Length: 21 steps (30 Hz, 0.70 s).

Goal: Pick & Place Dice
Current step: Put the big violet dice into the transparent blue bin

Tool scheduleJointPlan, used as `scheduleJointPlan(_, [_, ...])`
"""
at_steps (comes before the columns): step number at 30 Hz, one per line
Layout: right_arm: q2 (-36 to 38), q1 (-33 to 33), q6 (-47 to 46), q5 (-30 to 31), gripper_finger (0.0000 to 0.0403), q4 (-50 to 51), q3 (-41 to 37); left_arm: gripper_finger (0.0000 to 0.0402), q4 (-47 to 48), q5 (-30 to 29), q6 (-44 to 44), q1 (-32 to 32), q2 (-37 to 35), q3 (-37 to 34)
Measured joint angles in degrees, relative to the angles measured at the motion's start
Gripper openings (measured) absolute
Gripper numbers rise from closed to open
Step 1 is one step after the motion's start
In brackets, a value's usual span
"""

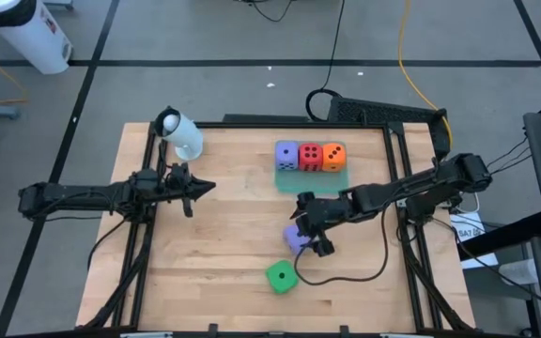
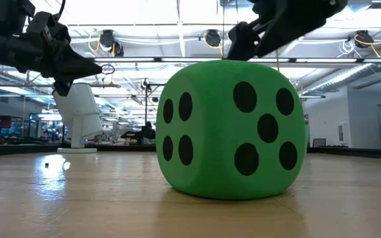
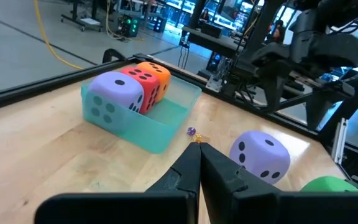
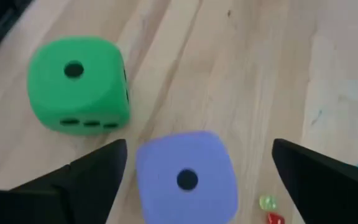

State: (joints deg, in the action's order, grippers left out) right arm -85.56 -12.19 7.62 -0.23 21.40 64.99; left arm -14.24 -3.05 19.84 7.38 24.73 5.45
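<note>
The right tool [image 4: 194, 165] hangs with its fingers spread wide on either side of a purple die [image 4: 188, 177], which sits on the table [image 1: 224, 244] directly beneath it, one pip up, gripped by nothing. Just beyond that tool lies the green die [image 1: 281, 276], also loose on the wood. Farther off, on the tool's other side, the translucent green tray [image 1: 310, 178] carries three dice in a row: another purple die [image 1: 287, 155], the red die [image 1: 310, 156] in the middle and the orange die [image 1: 333, 156]. The left tool [image 1: 192, 188] waits well apart, fingers pinched together on nothing, near a white cylinder [image 1: 180, 132].
</note>
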Motion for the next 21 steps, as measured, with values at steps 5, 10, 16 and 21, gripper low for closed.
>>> scheduleJointPlan(5, [0.0, 0.08, -0.51, -1.9, 0.0399, -0.44, -0.63, 0.0017, 0.0, -0.01, -0.04, 0.0, 0.0, 0.0])
scheduleJointPlan(10, [0.0, 0.04, -0.44, -3.0, 0.04, -3.44, -3.59, 0.0017, 0.6, -0.02, -0.17, 0.0, 0.0, 0.0])
scheduleJointPlan(16, [0.0, 0.07, 1.62, -2.47, 0.04, -8.48, -7.43, 0.0017, 1.14, -0.02, -0.15, 0.0, 0.0, 0.0])
scheduleJointPlan(21, [0.0, 1.01, 1.69, -4.32, 0.04, -10.09, -8.98, 0.0017, 1.23, -0.04, -0.15, 0.0, 0.0, 0.01])
